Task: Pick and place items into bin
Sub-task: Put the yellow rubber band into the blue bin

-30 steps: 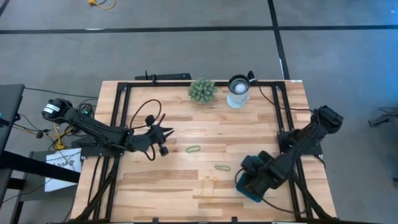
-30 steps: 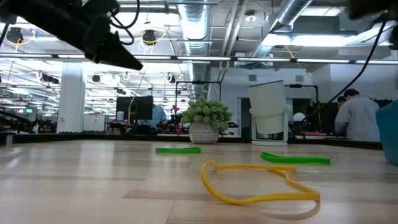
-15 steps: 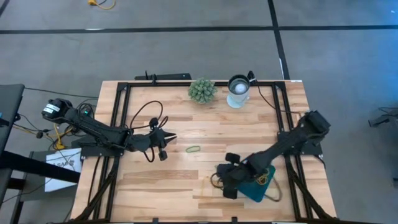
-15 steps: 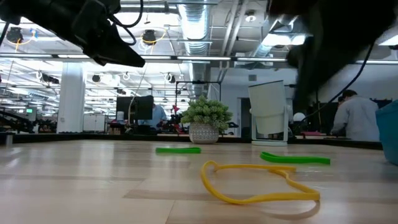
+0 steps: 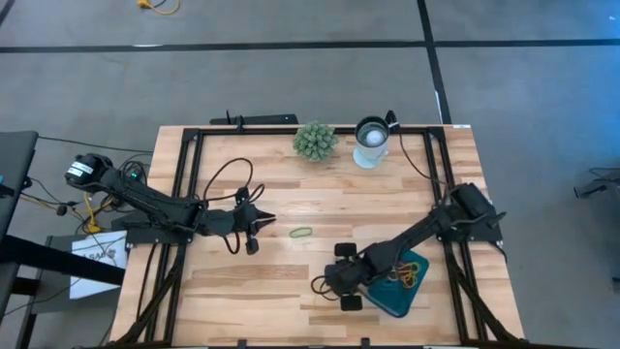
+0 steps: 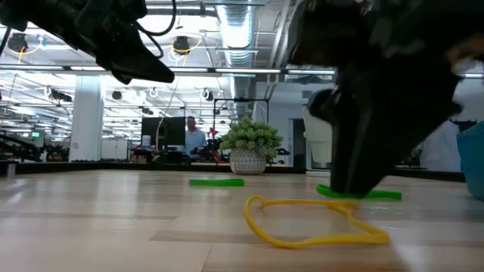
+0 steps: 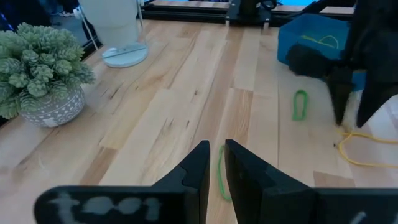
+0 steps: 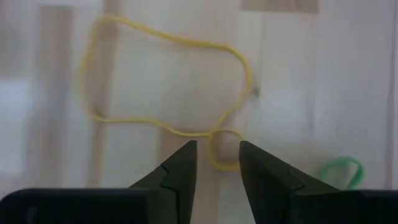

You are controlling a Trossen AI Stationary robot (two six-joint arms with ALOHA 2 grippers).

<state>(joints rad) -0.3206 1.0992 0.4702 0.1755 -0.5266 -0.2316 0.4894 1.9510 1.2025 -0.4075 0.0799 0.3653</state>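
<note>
- Your landmark is the bin [image 5: 405, 287], the teal tray at the table's near right, with a few bands already lying inside it.
- The right arm reaches across from the bin's side, and the right gripper [image 5: 332, 282] hangs just beside the bin, on the side facing the table's middle. It is much the nearer of the two to the work.
- The left gripper [image 5: 262, 216] waits well apart from the bin, toward the table's left. Its fingers [image 7: 200, 165] stand nearly together with only a slim gap, and nothing is between them. One green band [image 5: 301, 233] lies just ahead of its tips, on the bin's side of them.
- The yellow band [image 8: 163, 83] is the thing your coming move turns on. It lies flat on the wood near the bin, directly ahead of the right gripper's tips. It is a wide, lopsided loop whose long run lies across the finger gap rather than along it.
- A small twisted eye of that loop [image 8: 225, 148] sits right between the right fingers [image 8: 177, 169], which stand spread and hold nothing. You'd likely do best coming straight down there.
- A second green band [image 8: 340, 171] lies just to one side of the right gripper's tips, clear of the yellow one, so mind you don't catch both.
</note>
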